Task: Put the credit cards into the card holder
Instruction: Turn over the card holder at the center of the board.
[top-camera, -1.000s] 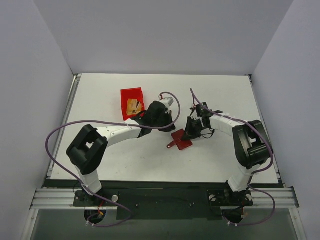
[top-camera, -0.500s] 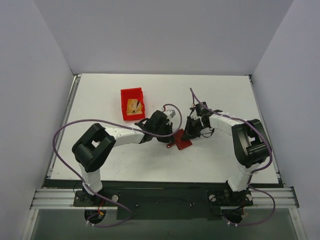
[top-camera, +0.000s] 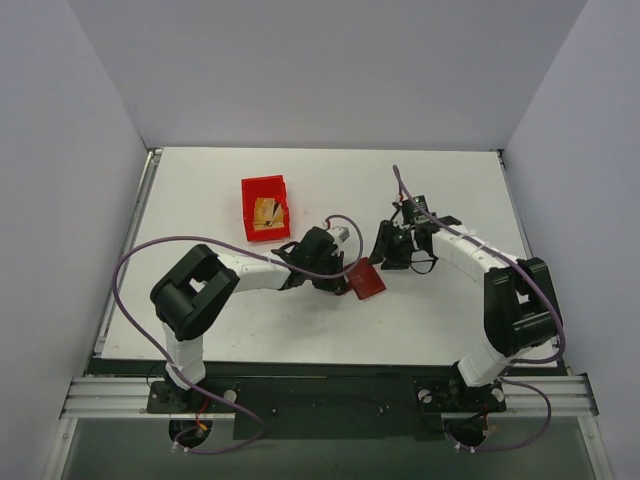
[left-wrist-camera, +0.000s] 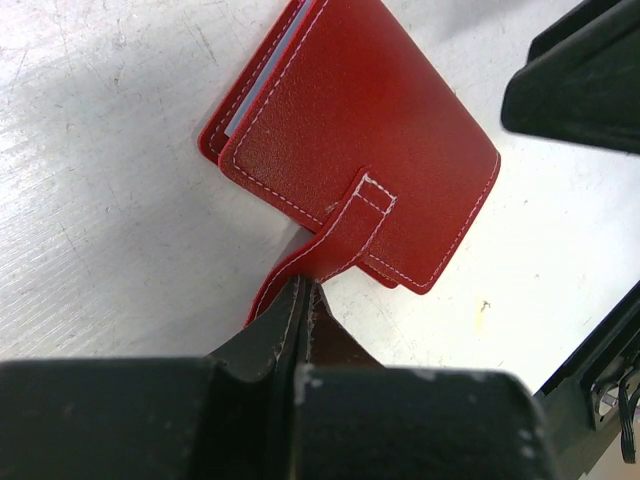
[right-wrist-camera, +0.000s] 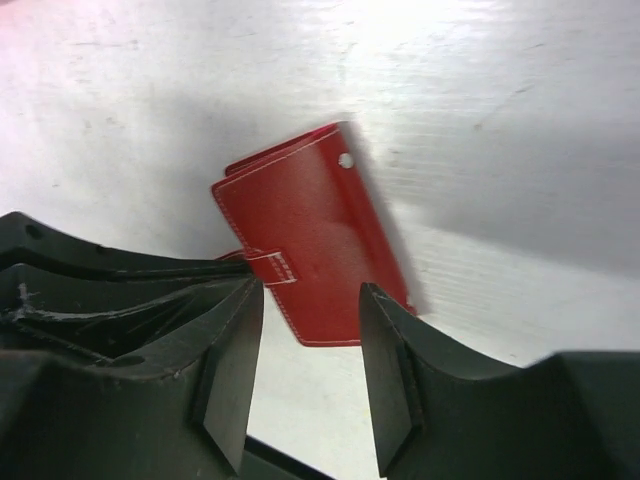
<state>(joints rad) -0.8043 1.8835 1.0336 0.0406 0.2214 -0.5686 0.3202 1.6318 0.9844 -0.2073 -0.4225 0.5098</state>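
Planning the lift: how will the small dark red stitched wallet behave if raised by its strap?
Probably floppy: the left gripper pinches only the thin red strap, so the small dark red wallet would likely dangle and swing. Its covers gape at one edge, so it may fall open. It looks thin, likely light.

- The strap end of the wallet (left-wrist-camera: 360, 130) disappears between the pinched fingers (left-wrist-camera: 262, 340) of the left gripper (left-wrist-camera: 298, 290).
- The cards (top-camera: 266, 212) in the red bin (top-camera: 247, 208) are too small to count from above.
- In the right wrist view, the wallet's far edge is blurred.
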